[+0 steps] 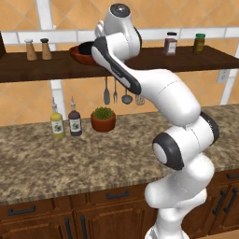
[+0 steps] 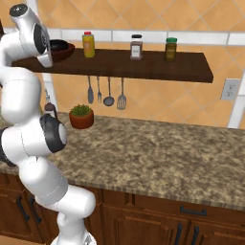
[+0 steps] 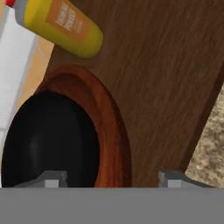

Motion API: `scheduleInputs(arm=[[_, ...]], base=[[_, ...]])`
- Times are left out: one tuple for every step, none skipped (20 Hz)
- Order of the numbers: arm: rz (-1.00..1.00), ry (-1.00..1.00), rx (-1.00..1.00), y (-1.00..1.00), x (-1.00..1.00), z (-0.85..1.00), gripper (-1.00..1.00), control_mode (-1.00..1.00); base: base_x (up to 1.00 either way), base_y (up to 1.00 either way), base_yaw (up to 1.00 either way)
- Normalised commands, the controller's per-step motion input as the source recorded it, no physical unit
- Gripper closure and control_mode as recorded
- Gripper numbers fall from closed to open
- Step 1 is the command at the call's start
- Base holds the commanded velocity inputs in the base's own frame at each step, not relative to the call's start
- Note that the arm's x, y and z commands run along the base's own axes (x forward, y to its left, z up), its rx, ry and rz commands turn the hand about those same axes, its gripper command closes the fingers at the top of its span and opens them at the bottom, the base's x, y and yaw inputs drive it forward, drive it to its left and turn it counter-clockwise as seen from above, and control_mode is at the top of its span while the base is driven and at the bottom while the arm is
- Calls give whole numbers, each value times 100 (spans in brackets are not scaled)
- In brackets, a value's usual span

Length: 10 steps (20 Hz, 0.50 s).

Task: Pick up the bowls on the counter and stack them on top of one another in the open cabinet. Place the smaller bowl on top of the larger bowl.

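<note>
Near the left end of the dark wooden wall shelf point(image 2: 143, 64), the small glossy black bowl point(image 3: 48, 140) is nested in the wide reddish-brown bowl point(image 3: 111, 131) — stacked as required; gripper point(image 3: 111, 178) jaws are spread, grasping nothing.

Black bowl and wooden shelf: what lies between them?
The reddish-brown bowl: in the hand view the black bowl sits inside it, and it rests on the shelf.

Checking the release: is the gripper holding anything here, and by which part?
Nothing is held. The gripper stands open over the black bowl, which sits nested in the brown bowl on the shelf.
</note>
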Motion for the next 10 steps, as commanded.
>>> scheduleInputs(arm=[[0, -39, 0, 0, -22, 0, -100, -100], [0, -41, 0, 0, -39, 0, -100, -100], [0, -42, 0, 0, -56, 0, -100, -100], [0, -26, 3, -24, -61, 0, -100, -100], [3, -23, 5, -35, -85, 0, -100, -100], [2, -23, 5, -51, -100, 0, -100, -100], [2, -23, 5, -60, -100, 0, -100, -100], [1, -19, 4, -67, -100, -1, -100, -100], [0, -17, 3, -78, -100, -1, -100, -100], [0, -15, 3, -79, -100, -1, -100, -100]], base=[[0, 0, 0], [0, 0, 0], [0, 0, 0], [0, 0, 0], [0, 0, 0], [0, 0, 0], [0, 0, 0], [0, 0, 0], [0, 0, 0], [0, 0, 0]])
